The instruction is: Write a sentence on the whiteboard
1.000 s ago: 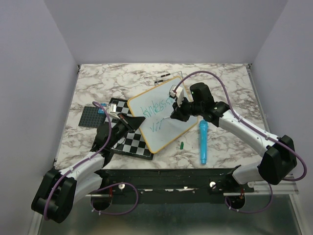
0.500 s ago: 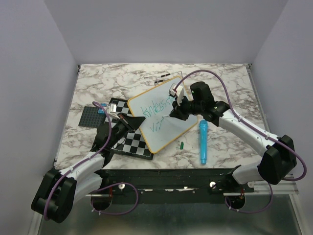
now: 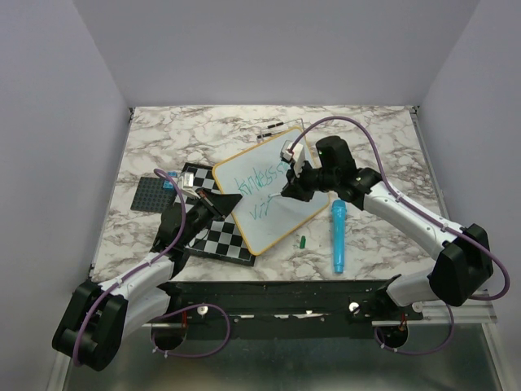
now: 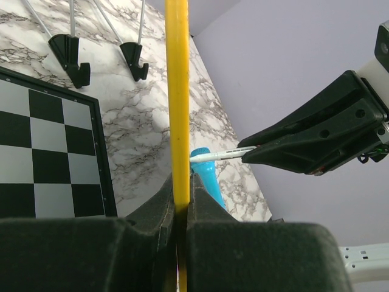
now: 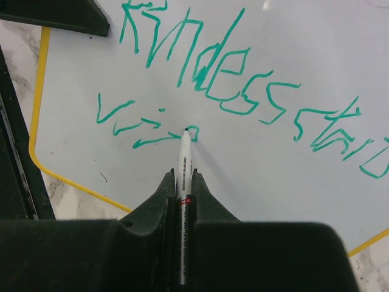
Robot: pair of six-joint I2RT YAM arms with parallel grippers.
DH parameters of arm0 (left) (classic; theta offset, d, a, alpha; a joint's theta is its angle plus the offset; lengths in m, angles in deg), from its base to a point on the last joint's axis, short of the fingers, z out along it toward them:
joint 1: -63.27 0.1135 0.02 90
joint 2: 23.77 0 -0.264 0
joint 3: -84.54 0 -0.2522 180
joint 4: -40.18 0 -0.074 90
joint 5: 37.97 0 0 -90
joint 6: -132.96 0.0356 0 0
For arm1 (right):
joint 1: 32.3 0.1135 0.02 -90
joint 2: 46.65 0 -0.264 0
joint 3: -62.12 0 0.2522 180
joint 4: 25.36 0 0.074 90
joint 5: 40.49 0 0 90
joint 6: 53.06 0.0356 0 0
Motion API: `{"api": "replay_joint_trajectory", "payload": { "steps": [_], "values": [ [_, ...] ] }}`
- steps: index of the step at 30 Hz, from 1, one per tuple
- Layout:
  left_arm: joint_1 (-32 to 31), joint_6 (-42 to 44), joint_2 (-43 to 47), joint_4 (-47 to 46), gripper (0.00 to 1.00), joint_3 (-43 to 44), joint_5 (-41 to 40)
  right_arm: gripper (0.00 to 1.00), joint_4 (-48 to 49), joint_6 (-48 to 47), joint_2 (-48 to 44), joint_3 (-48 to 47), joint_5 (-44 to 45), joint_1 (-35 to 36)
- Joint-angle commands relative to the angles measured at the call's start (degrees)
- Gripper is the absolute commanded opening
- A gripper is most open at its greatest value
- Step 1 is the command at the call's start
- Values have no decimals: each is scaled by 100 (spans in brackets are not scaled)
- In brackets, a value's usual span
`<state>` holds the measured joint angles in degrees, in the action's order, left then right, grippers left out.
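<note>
The whiteboard [image 3: 273,213] with its yellow frame lies tilted in the middle of the table. Green lettering [image 5: 243,91] on it reads "kindess sta" on the first line, and a few strokes [image 5: 140,125] begin the second. My right gripper [image 5: 183,177] is shut on a thin white marker [image 5: 185,161], its tip touching the board at the end of the second line. My left gripper [image 4: 180,182] is shut on the board's yellow edge [image 4: 177,91] at its left side. The marker [image 4: 222,155] also shows in the left wrist view.
A black-and-white checkered board [image 3: 213,236] lies under the whiteboard's left side. A dark grey plate [image 3: 151,194] lies at the left. A blue fat pen [image 3: 336,236] and a small green cap [image 3: 301,241] lie right of the whiteboard. A wire stand [image 3: 273,128] lies behind.
My right gripper has shifted the marker slightly along the second line, adding a few strokes. The left arm and the whiteboard have not moved.
</note>
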<state>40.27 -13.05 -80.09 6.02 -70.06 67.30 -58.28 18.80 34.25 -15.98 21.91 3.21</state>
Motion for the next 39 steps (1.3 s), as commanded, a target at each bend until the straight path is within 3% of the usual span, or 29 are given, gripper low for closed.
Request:
{"api": "replay_joint_trajectory", "payload": {
  "steps": [1, 19, 39],
  "values": [
    [-46, -112, 94, -956, 0, 84, 152, 1, -237, -164, 48, -35, -185, -9],
    [-46, -86, 103, -912, 0, 102, 152, 1, -782, -463, 163, 88, -449, 0],
    [-46, -59, 138, -859, 0, 128, 161, 0, -730, -376, 57, -246, 52, -149]
  ]
}}
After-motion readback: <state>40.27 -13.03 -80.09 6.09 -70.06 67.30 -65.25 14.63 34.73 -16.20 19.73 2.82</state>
